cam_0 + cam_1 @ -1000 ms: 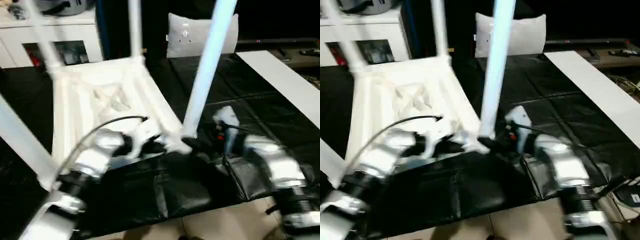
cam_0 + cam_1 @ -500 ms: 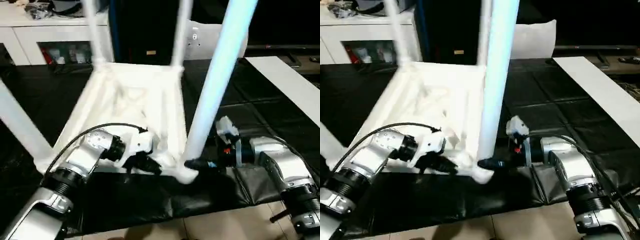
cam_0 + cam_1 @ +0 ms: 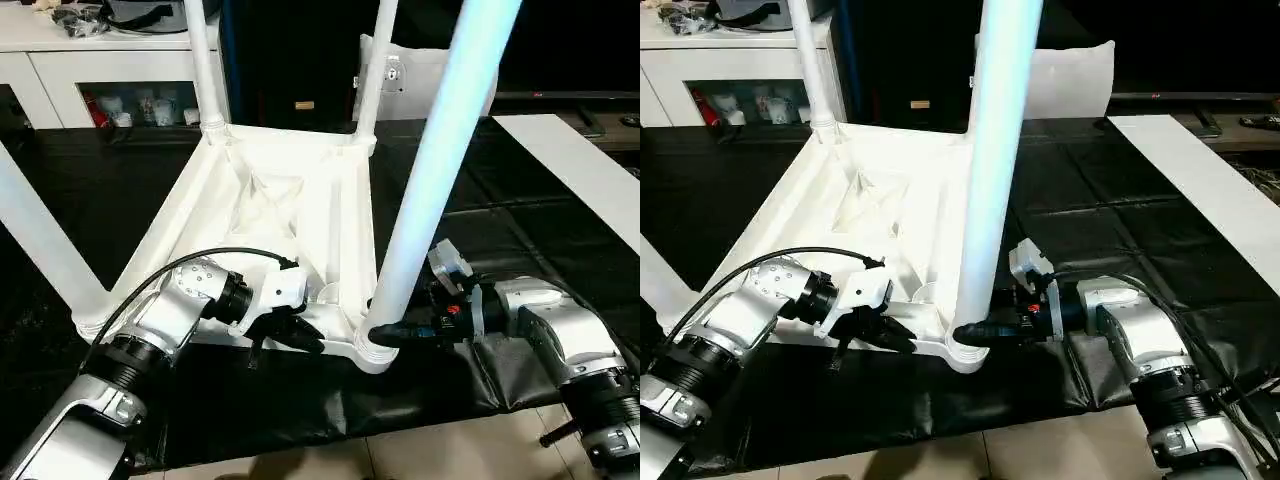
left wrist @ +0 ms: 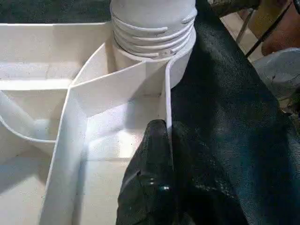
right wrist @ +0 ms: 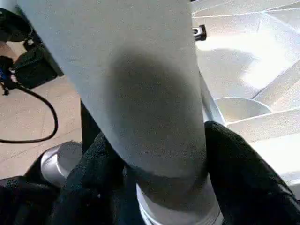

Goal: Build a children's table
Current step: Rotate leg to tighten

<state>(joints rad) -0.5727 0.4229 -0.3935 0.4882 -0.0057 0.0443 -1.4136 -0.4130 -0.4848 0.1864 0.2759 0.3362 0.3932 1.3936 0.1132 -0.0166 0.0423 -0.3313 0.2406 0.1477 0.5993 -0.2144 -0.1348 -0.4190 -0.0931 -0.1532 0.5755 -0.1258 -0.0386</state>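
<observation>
The white tabletop [image 3: 290,190] lies upside down on the black mat, ribbed underside up. A white tube leg stands in each corner socket. My left gripper [image 3: 300,335] is shut on the tabletop's near rim [image 4: 166,117], one black finger [image 4: 150,178] pressed against the inside of the wall. My right gripper [image 3: 385,335] is shut on the near-right leg [image 3: 430,190] just above its socket. The right wrist view has that leg [image 5: 140,84] held between both fingers [image 5: 239,178]. Its ribbed end [image 4: 154,28] sits in the corner socket.
A white cabinet [image 3: 100,50] stands at the back left and a white cushion [image 3: 425,75] behind the table. A long white board [image 3: 580,170] lies on the mat [image 3: 540,240] at the right. The mat's front edge meets tiled floor [image 3: 450,450].
The head camera has shifted and steadied. The tabletop has swung round, its near-right corner now squarer to me. Both grippers keep their holds.
</observation>
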